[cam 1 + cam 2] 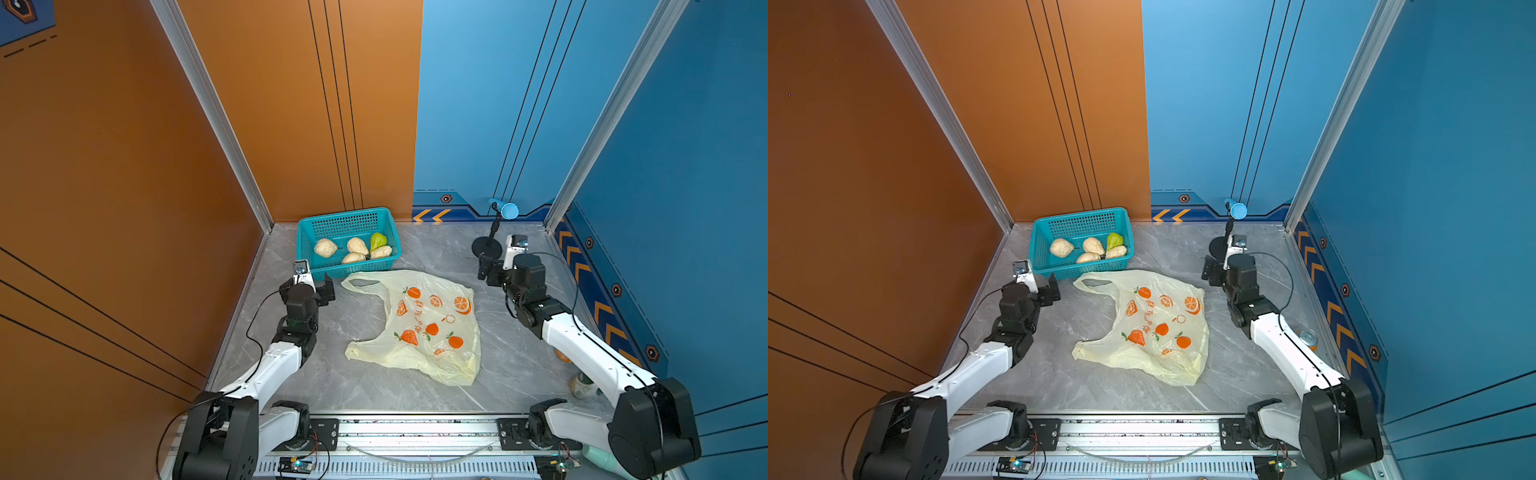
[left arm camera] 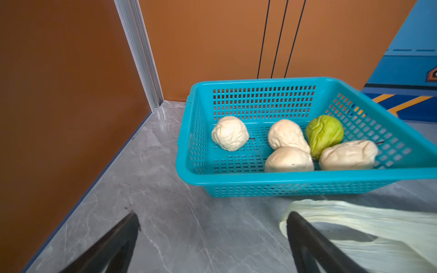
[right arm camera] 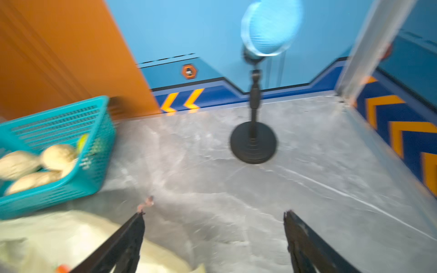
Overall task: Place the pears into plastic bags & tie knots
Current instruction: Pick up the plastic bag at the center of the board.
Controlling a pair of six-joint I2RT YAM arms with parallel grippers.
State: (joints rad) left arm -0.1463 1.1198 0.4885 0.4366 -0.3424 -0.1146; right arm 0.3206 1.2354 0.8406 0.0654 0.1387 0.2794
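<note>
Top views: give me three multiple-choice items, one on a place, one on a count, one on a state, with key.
1. Where does the thin pale-yellow plastic bag printed with orange fruits lie?
A. On the grey marble table, beside the teal perforated plastic basket
B. Inside the basket
C. Draped over an arm
2. How many of the lumpy pear-shaped fruits are green?
A. None
B. One
C. Three
3. What state is the bag in?
A. Knotted shut
B. Flat and untied
C. Stuffed with fruits
Key: 1 A, both top views show it spread on the table by the basket; 2 B, one green fruit sits among four cream ones; 3 B, it lies flat, nothing tied.
</note>
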